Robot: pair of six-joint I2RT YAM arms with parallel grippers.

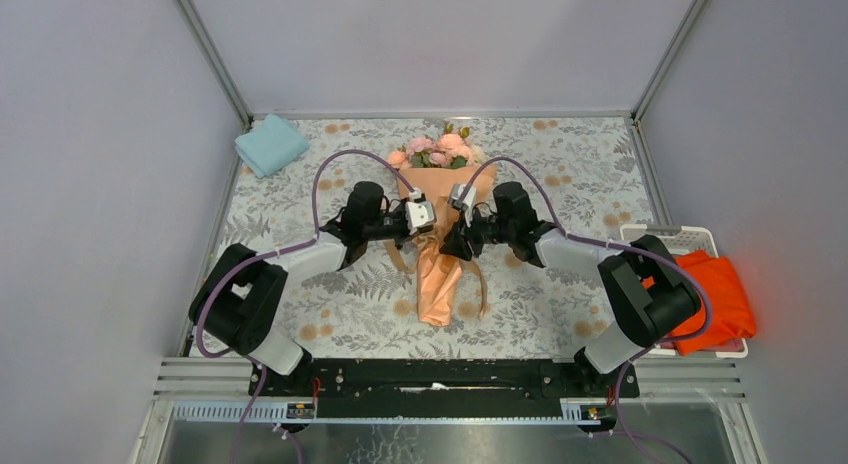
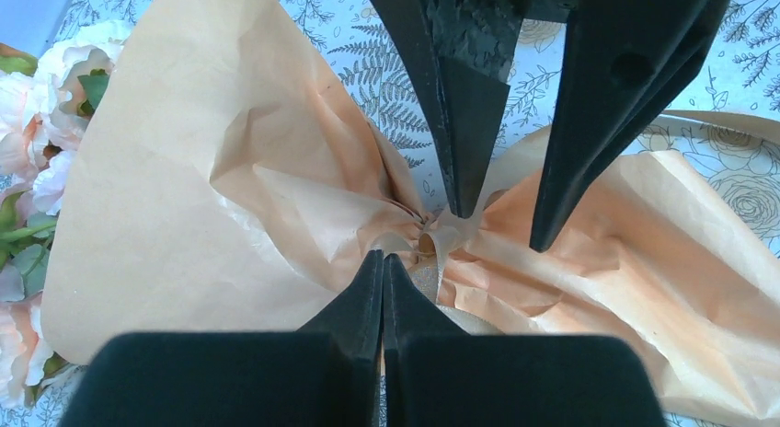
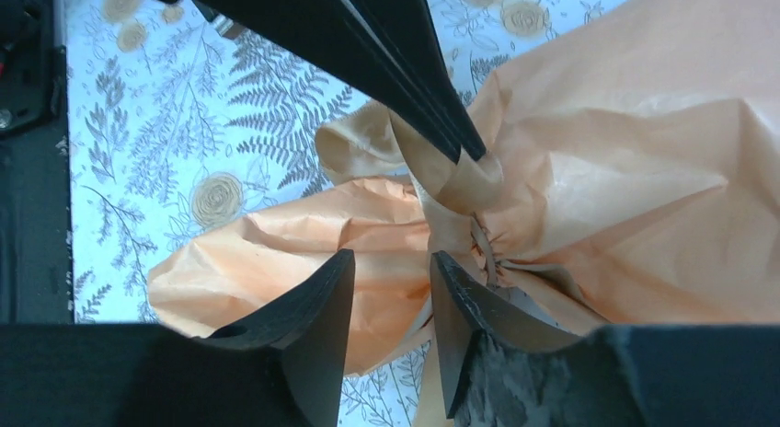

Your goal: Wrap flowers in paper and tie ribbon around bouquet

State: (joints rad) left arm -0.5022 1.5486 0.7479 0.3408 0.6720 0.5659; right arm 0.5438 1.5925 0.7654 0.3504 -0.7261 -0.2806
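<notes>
The bouquet lies on the table with its pink and cream flowers (image 1: 437, 150) (image 2: 37, 123) at the far end. The peach paper (image 1: 438, 279) (image 2: 184, 188) (image 3: 644, 123) is gathered to a narrow waist. A tan ribbon (image 3: 460, 183) (image 2: 441, 248) circles that waist, and one tail trails beside the cone (image 1: 483, 296). My left gripper (image 1: 428, 224) (image 2: 382, 261) (image 3: 467, 151) is at the waist, shut on a loop of the ribbon. Facing it, my right gripper (image 1: 452, 246) (image 3: 391, 261) (image 2: 501, 226) stands open over the knot, and paper, ribbon and a bit of the table show in the gap behind its fingers.
A folded light-blue cloth (image 1: 271, 144) lies at the back left. At the right edge a white basket (image 1: 690, 239) holds a bright orange cloth (image 1: 720, 299). Grey walls close in the patterned table on three sides.
</notes>
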